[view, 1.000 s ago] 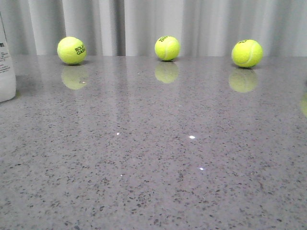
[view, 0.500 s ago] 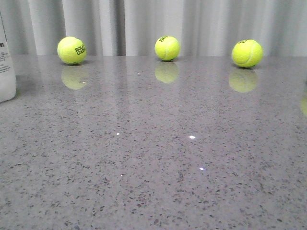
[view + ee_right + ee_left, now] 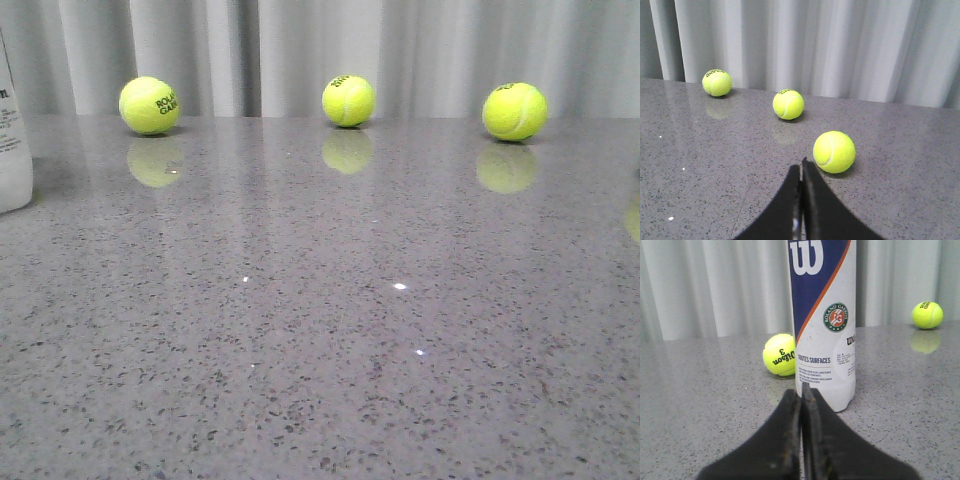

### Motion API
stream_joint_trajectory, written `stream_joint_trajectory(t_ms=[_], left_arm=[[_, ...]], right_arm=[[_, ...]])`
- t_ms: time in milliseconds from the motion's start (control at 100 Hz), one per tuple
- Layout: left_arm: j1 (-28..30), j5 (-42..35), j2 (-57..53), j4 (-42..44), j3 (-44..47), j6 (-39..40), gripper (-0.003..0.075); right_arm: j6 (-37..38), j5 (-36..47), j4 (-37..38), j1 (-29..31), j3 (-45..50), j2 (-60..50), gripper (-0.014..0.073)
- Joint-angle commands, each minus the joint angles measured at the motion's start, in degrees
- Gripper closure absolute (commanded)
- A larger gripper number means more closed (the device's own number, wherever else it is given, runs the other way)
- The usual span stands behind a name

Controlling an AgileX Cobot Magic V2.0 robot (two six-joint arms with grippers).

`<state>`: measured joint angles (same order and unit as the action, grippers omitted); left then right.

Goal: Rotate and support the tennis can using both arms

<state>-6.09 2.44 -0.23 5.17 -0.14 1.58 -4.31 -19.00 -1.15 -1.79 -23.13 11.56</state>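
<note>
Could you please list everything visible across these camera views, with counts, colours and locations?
tennis can: one, white and navy with an orange stripe, standing upright on the table; only its edge shows at the far left of the front view.
tennis balls: three, yellow-green, in a row along the table's far edge by the curtain; a fourth lies beside the can.
table: one, grey speckled, glossy.
curtain: one, pale grey, behind the table.
left gripper: black, fingers together, holding nothing, facing the can.
right gripper: black, fingers together, holding nothing, near a ball.
</note>
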Motion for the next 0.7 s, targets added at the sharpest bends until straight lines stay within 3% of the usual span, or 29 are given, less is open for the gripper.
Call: stream_joint_trajectory(t_ms=[0, 690], left_arm=[[0.32, -5.04, -2.21, 0.07, 2.67, 0.58, 0.0741], [0.32, -5.04, -2.21, 0.07, 2.67, 0.58, 0.0741]], right_arm=[[-0.08, 5.06, 0.05, 0.32, -1.46, 0.59, 0.0662], [0.02, 6.55, 0.05, 0.13, -0.51, 0.53, 0.0662]])
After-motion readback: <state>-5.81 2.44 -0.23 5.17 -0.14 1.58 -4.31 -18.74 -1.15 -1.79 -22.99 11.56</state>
